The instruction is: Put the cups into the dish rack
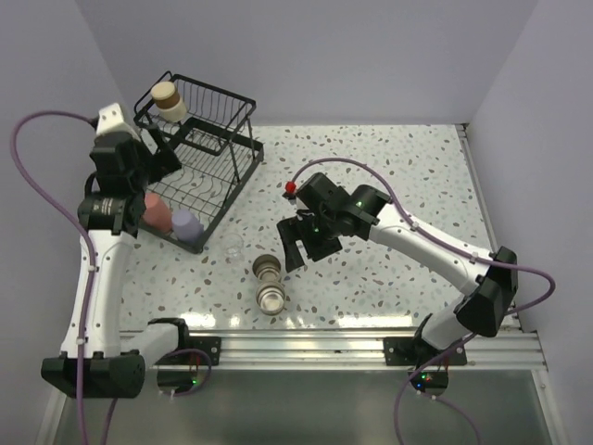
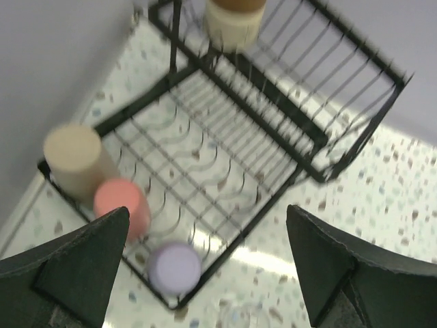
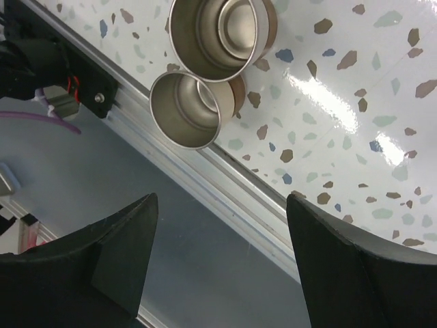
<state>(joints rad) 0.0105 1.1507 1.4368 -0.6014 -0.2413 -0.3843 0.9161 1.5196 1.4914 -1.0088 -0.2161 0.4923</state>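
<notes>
Two steel cups (image 3: pixel 205 68) sit side by side on the speckled table (image 1: pixel 389 167), close to the aluminium rail (image 3: pixel 225 171) along its near edge. In the right wrist view both mouths face the camera. The nearer one overlaps the other, so I cannot tell whether they touch. The right gripper (image 3: pixel 222 198) hangs above and just right of them, fingers spread wide with nothing between.

A clear glass (image 1: pixel 233 247) stands alone on the table between the steel pair and the rack (image 1: pixel 243 139), just off the rack's near corner.

Four cups are in the rack. A tan cup (image 2: pixel 72 160), a pink cup (image 2: pixel 123 205) and a lavender cup (image 2: pixel 175 266) line one edge of the lower tray (image 2: pixel 205 157), each with a closed flat end up. The tan one is in a corner and the lavender one is at the corner nearest the glass. A cream cup (image 2: pixel 234 20) with a brown band stands in the far left corner of the raised basket (image 1: pixel 199 107).

The left gripper (image 2: pixel 208 212) hovers over the tray's near edge, wide open and empty. From above, the left arm hides the tan cup and crowds the rack's left side.

Purple cables (image 1: pixel 37 185) loop from both arms, and a small red part (image 1: pixel 290 188) sits on the right wrist. Plain pale walls close in the back and sides.
</notes>
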